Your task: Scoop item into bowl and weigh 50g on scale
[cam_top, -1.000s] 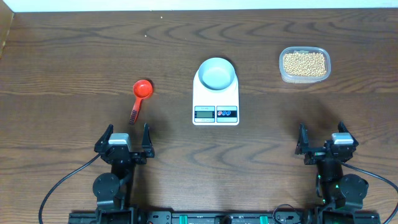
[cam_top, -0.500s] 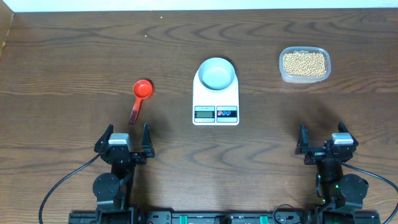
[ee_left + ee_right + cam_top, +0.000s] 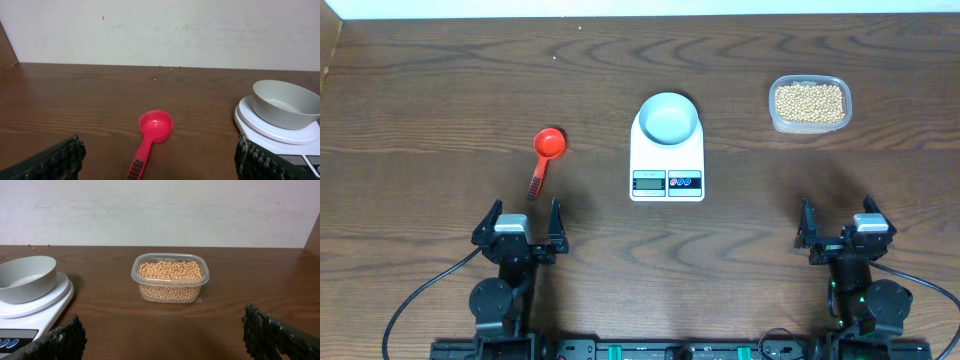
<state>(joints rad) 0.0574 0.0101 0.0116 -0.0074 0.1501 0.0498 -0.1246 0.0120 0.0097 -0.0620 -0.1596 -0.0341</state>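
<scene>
While both arms are sitting parked at the near edge of the table [image 3: 440,90], you're getting wrist views that are cutting things off. The scale [image 3: 667,160] is running out of frame in each one, and the red scoop [image 3: 542,165] is losing the end of its handle at the bottom of the left wrist view. The scale's display is showing too small to read.

The beans [image 3: 809,102] are filling the clear tub [image 3: 771,105] at far right, well apart from the bowl [image 3: 669,120], which is sitting empty on the scale's platform.

Nothing is shifting from a second ago; every object is staying put.

You're counting one scoop, one bowl, one scale, one tub, beans past counting, and two grippers. The left gripper [image 3: 526,206] and right gripper [image 3: 837,208] are both holding their jaws spread wide, gripping nothing.
</scene>
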